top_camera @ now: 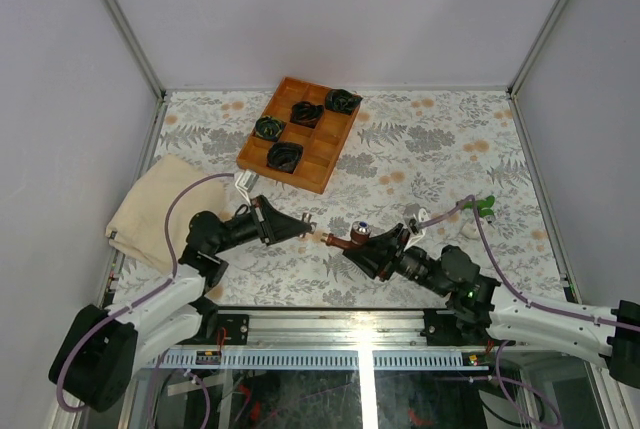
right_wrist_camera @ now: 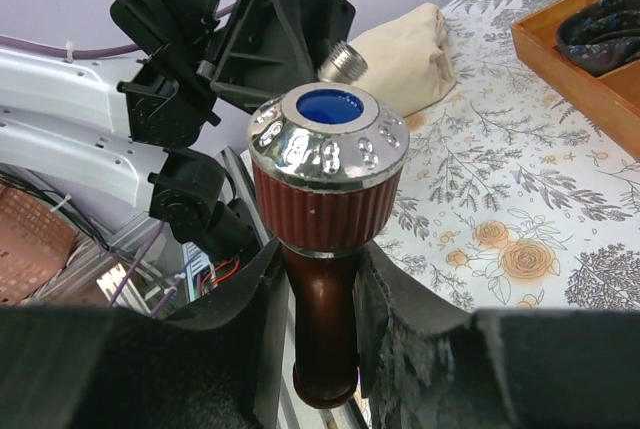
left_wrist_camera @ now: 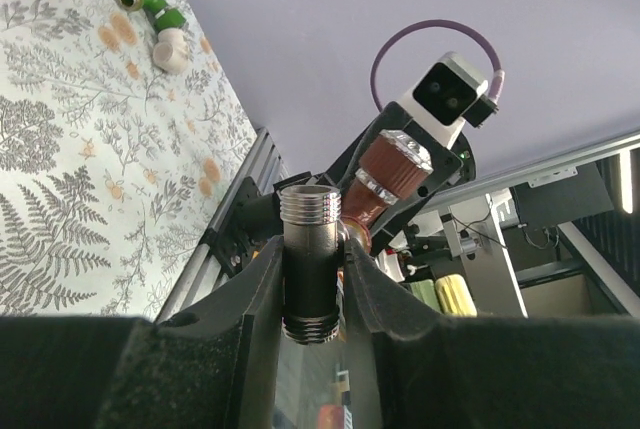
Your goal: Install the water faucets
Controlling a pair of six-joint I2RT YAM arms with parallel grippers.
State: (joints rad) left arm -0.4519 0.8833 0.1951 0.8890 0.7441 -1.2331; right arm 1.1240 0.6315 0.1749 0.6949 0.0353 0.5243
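Observation:
The dark red-brown water faucet [top_camera: 340,240] hangs above the table's near middle, and my right gripper [top_camera: 356,245] is shut on its stem [right_wrist_camera: 325,319]. Its ribbed knob [right_wrist_camera: 328,164] with a blue cap points at the right wrist camera. My left gripper [top_camera: 307,228] is shut on a short shiny metal pipe fitting [left_wrist_camera: 310,269] with silvery threaded ends. The fitting's tip sits a little way from the faucet's end; they are not joined. The red-brown faucet [left_wrist_camera: 388,171] shows just behind the fitting. The green faucet [top_camera: 485,205] [left_wrist_camera: 152,1] lies on the table at the right.
A wooden tray [top_camera: 322,154] at the back holds several black-and-green coiled bundles. A beige cloth [top_camera: 148,211] lies at the left. A small white piece [left_wrist_camera: 170,49] rests beside the green faucet. Purple cables trail from both wrists.

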